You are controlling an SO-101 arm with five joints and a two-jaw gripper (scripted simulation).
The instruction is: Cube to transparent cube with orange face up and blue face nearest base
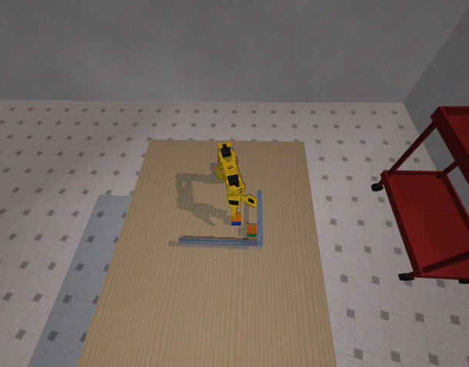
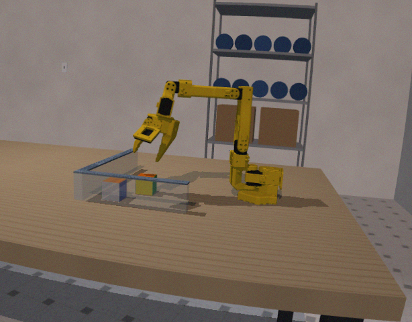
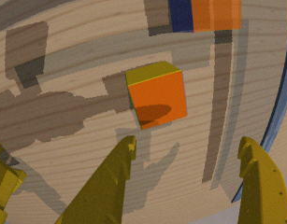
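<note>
The solid cube (image 1: 238, 217) (image 2: 143, 186) (image 3: 159, 102) rests on the table with its orange face up. Its green face is towards the robot's base, its blue face away from it, and a yellow face shows on one side. The transparent cube (image 1: 251, 228) (image 2: 111, 191) (image 3: 217, 14) is farther from the base, near the wall corner, with orange up and blue towards the base. The two are apart. My gripper (image 2: 146, 156) (image 3: 187, 141) is open and empty above the table, higher than the solid cube. In the wrist view the cube lies beyond the fingertips, nearer the left finger.
Two clear walls with blue top rims meet in a corner beyond the transparent cube. One wall (image 1: 260, 213) (image 2: 137, 177) runs along the side, close to the transparent cube. The other wall (image 1: 218, 241) (image 2: 107, 162) crosses on the side away from the base.
</note>
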